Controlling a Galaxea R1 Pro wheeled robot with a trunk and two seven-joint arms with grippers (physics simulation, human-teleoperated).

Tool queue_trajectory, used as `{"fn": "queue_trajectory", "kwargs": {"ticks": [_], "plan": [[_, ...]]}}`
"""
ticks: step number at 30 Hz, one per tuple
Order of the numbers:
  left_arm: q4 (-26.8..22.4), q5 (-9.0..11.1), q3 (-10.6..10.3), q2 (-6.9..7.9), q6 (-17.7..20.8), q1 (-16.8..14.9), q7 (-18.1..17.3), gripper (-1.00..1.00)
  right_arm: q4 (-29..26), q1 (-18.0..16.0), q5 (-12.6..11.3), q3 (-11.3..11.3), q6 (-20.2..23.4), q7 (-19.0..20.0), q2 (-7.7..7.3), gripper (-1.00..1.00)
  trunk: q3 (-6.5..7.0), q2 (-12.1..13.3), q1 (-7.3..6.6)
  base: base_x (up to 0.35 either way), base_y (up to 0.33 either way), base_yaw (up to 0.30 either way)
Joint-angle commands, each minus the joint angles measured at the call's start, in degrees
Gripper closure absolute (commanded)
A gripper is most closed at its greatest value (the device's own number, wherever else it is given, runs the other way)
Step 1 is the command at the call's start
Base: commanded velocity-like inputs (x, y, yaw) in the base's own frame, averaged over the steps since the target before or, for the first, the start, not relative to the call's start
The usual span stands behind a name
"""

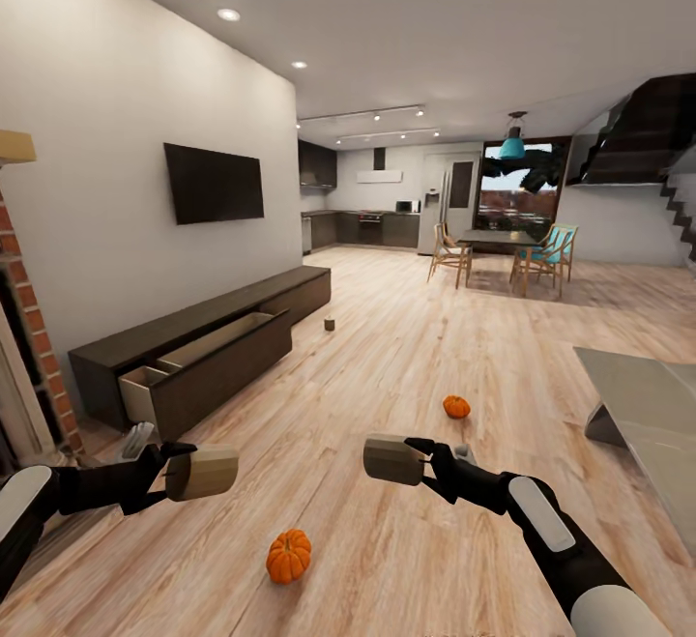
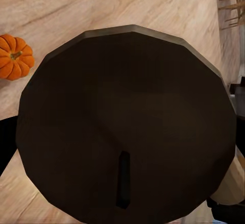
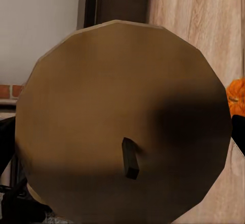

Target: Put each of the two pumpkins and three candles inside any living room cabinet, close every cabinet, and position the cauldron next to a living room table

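Claws (image 1: 169, 468) (image 1: 425, 461) hold candles (image 1: 201, 473) over open floor (image 1: 387, 376).

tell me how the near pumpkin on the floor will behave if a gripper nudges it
The near pumpkin is round and ribbed and sits loose on the smooth wood floor, so a sideways nudge would probably roll or slide it. Its short stem looks too small to grip, so closing around the body seems safer. It looks stiff rather than squashy.

floor (image 1: 406, 347) | near pumpkin (image 1: 288, 556) | far pumpkin (image 1: 456, 407) | candle (image 1: 330, 325)
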Motion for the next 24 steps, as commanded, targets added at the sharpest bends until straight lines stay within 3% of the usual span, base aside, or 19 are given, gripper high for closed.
{"fn": "queue_trajectory", "kwargs": {"ticks": [1, 24], "plan": [[-0.1, 0.7, 0.1, 0.0, 0.1, 0.0, 0.6, 1.0, 0.0, -0.1, 0.2, 0.1, 0.1, 0.3, -0.05, 1.0, -0.04, 0.0, -0.01, 0.0, 0.0, -0.243], [0.0, 0.7, 0.1, 0.0, 0.1, 0.0, 0.6, 1.0, 0.0, -0.1, 0.1, 0.2, 0.1, 0.3, -0.01, 1.0, 0.63, 0.0, -0.01, 0.0, 0.0, -0.272]]}}
